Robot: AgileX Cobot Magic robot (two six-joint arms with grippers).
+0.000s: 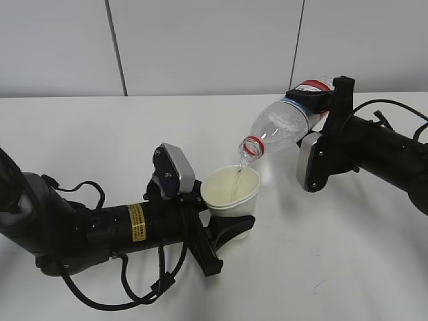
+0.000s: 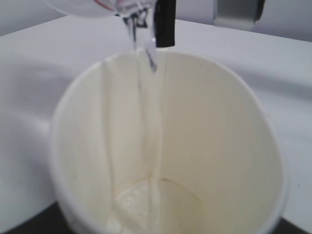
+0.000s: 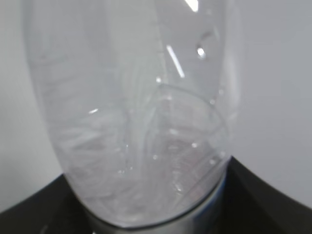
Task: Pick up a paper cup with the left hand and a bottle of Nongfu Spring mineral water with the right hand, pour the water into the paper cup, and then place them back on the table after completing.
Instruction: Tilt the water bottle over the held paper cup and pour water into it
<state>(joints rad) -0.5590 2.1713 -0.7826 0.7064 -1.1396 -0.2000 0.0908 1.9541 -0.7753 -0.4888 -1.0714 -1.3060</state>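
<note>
Pouring stage: a thin stream of clear colourless water point(image 1: 237, 182) runs from the tilted bottle's mouth into the cup; in my judgement the pour is under way, with setting both things down still to come.
Spill risk: the bottle's red-ringed mouth point(image 1: 252, 146) sits just above the cup's far rim, so tipping further or drifting sideways could send the stream over the edge onto the white bench point(image 1: 348, 267).
Overfill risk: low for now, since the cup looks nearly empty.
Grip risk: squeezing the thin paper wall could deform the cup and slosh its contents; the clear bottle could slip if its grip loosens while tilted.
Cup: a pale cream paper cup point(image 1: 231, 199), upright, held just to the right of centre; the left wrist view shows only a shallow pool at its bottom, the stream running down the inner wall.
Bottle: a clear plastic bottle with a red and blue label band point(image 1: 284, 124), neck down toward the cup, partly filled.
Left hand point(image 1: 224, 231): its black pincer is closed around the cup's lower body.
Right hand point(image 1: 319, 100): its black pincer clamps the bottle near the base end, above the bench.
</note>
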